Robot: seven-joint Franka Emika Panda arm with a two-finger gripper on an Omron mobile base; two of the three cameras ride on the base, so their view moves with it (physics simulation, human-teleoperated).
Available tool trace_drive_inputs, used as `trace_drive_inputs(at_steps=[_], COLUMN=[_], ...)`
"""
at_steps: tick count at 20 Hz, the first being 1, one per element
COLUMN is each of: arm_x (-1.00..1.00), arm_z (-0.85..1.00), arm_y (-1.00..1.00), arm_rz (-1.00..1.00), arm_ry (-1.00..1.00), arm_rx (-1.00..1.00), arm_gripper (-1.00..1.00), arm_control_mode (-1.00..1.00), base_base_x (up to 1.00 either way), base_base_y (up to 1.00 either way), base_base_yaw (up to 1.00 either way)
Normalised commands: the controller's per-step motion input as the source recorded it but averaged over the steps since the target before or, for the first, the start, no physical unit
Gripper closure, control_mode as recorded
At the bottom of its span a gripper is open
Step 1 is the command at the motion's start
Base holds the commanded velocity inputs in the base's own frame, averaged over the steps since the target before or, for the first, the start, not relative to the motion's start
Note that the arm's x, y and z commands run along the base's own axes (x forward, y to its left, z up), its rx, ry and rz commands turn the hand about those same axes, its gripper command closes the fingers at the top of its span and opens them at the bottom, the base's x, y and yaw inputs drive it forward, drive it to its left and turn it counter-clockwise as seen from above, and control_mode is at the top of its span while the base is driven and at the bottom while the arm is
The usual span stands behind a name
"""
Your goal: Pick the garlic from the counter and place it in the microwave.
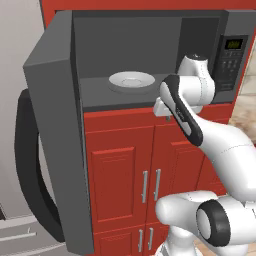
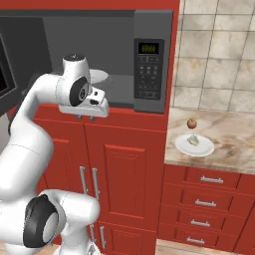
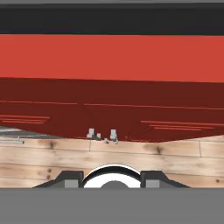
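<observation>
1 microwave (image 2: 152, 69), 2 plates (image 1: 131, 80) (image 2: 194, 145), 1 garlic (image 2: 193, 140), possibly 1 apple (image 2: 191, 123).

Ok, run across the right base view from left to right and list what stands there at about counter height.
Hand under the open microwave → microwave keypad panel → garlic on the white plate, on the counter.

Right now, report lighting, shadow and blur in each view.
Left base view: flat even light, microwave cavity dim. Right base view: sharp, a soft shadow under the plate on the counter. Hand view: cabinet fronts darken downward, no blur.
</observation>
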Motion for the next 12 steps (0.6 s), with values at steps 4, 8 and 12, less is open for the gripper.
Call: trace_drive_inputs(at_steps=[4,8,12], arm_x=[0.0,0.02,0.21], arm_z=[-0.13,-0.23,-0.24], arm_y=[-0.4,-0.97,-0.65], arm_rz=[0.0,0.0,0.0], arm_ry=[0.0,0.02,0.05], arm_rx=[0.0,0.0,0.0], arm_gripper=[-1.0,-1.0,-1.0], arm_control_mode=[-1.0,-1.0,-1.0], base_base_x=[0.0,0.0,0.0], base_base_y=[0.0,0.0,0.0], base_base_yaw=[0.0,0.0,0.0])
